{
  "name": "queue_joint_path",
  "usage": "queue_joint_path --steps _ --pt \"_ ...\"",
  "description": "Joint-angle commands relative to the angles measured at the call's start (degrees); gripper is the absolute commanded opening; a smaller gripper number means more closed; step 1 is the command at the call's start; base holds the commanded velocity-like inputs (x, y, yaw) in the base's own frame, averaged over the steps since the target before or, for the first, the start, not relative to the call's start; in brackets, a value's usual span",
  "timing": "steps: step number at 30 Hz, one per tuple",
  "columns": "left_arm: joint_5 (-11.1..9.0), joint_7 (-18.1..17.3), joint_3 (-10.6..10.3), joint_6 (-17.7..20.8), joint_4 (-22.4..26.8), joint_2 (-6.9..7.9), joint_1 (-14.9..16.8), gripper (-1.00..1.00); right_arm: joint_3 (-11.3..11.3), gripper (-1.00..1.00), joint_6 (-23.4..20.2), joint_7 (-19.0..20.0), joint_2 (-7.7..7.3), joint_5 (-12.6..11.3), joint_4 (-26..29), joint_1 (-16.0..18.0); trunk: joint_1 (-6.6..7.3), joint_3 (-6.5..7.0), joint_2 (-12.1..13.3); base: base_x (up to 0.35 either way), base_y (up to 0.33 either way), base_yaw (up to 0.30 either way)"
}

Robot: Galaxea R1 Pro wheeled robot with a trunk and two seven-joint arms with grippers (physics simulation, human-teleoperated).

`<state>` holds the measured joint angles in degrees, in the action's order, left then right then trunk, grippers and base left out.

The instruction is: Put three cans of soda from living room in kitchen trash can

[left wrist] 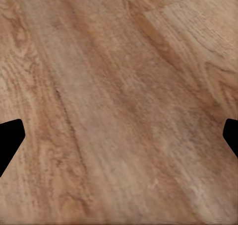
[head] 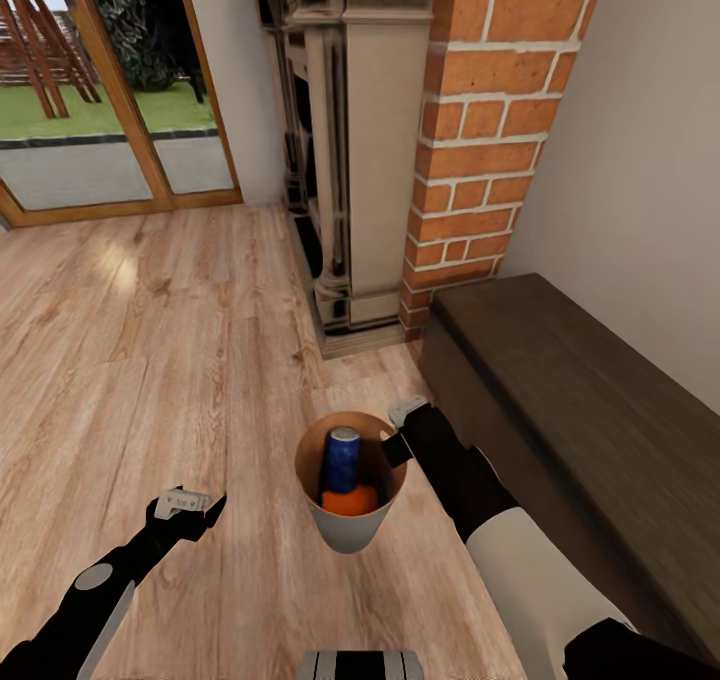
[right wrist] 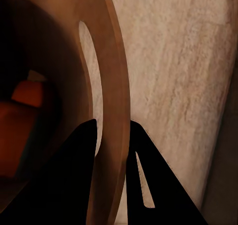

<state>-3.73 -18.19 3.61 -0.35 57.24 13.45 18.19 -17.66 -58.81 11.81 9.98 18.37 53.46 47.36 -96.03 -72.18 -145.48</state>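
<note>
A small tan, bucket-shaped trash can [head: 352, 532] hangs just above the wood floor in front of me. Inside it stands a dark blue soda can [head: 341, 460] with a pale top, and a bright orange can [head: 350, 501] lies beside it. A third can is not in view. My right gripper [head: 392, 438] is shut on the bin's rim [right wrist: 116, 86], one finger inside and one outside; the orange can [right wrist: 20, 120] shows dimly within. My left gripper [head: 190, 505] hangs open over bare floor, holding nothing, its fingertips [left wrist: 10, 135] wide apart.
A long dark wooden bench [head: 580, 400] runs along the right wall, close to my right arm. Ahead rise a brick column [head: 490, 130] and a pale fireplace surround [head: 370, 160]. Glass doors [head: 100, 90] stand at the far left, with open wood floor [head: 150, 340] before them.
</note>
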Motion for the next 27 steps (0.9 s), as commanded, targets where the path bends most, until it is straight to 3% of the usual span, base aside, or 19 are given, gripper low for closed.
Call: queue_joint_path --steps 1,12,21,27 --pt "0.01 0.00 0.00 -0.01 -0.01 0.00 0.00 1.00 0.05 -1.00 -0.08 0.32 0.02 -1.21 0.07 -0.11 -0.01 -0.22 -0.02 0.000 0.000 0.000" --pt "0.06 0.00 0.00 -0.01 -0.03 0.00 0.00 1.00 0.41 -1.00 0.16 0.37 0.02 -1.20 0.07 -0.55 -0.30 -2.66 -0.17 0.000 0.000 0.000" --pt "0.12 -0.04 0.00 -0.01 -0.03 0.00 0.00 1.00 0.50 -1.00 0.33 0.40 0.02 -1.16 0.07 -1.00 -0.30 -2.66 -0.17 0.000 0.000 0.000" --pt "0.13 -0.07 0.00 -0.01 -0.03 0.00 0.00 1.00 0.38 -1.00 0.36 0.40 0.02 -1.14 0.07 -1.39 -0.45 -3.99 -0.25 0.000 0.000 0.000"
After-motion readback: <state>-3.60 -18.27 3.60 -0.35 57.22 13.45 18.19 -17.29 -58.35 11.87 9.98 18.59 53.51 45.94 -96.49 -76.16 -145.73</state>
